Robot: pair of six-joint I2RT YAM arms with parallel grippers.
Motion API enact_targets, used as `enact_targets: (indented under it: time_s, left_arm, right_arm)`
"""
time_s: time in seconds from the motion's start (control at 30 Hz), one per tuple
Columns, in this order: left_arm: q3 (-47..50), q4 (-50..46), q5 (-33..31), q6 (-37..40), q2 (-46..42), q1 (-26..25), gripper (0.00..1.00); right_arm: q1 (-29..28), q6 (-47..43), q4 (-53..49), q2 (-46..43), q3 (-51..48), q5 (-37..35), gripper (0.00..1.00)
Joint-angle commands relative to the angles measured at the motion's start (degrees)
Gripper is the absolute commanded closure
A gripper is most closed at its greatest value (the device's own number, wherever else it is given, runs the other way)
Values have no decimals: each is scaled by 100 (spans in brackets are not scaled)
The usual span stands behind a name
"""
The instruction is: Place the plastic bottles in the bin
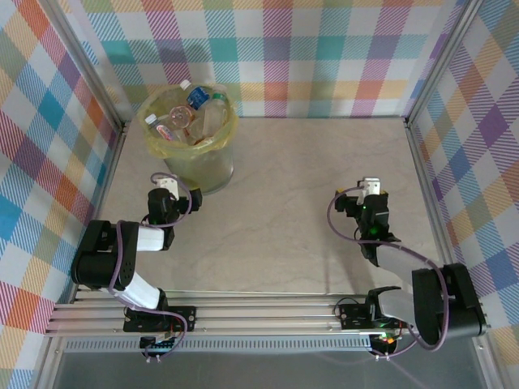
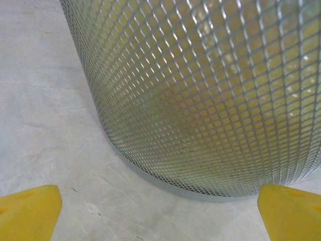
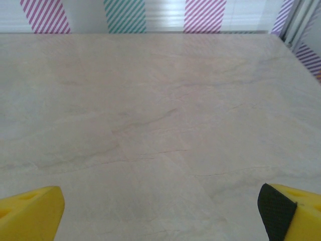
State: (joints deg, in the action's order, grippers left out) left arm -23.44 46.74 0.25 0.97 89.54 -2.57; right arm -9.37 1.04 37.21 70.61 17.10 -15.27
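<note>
The bin stands at the table's far left, a round mesh bucket lined with a yellow-green bag. Several plastic bottles lie heaped inside it, clear with coloured caps and labels. My left gripper sits low just in front of the bin, open and empty. In the left wrist view the bin's mesh wall rises close ahead of the left gripper, and its yellow fingers are spread wide. My right gripper hangs over the right half of the table, open, with bare marble between its fingers.
Checked fabric walls on metal posts close in the pale marble table on three sides. The arms' rail runs along the near edge.
</note>
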Motion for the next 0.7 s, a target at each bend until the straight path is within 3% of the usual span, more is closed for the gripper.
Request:
enact_targets:
  time_s: [0.0,0.27,0.4,0.67]
  left_arm:
    - [-73,-41,96,74,35,81,0]
    - [-73,-40,89,70,29,72,0]
    - [-78,-36,89,72,29,72,0]
    - [-74,-40,89,72,29,72,0]
  right_arm:
    - [69,-93,472,287,111,381,0]
    - [239,-444,351,789,539,916,0]
    - [480,-339,1035,1203,406,1111,0]
    - [802,-72,1390,1714,447,1404,0]
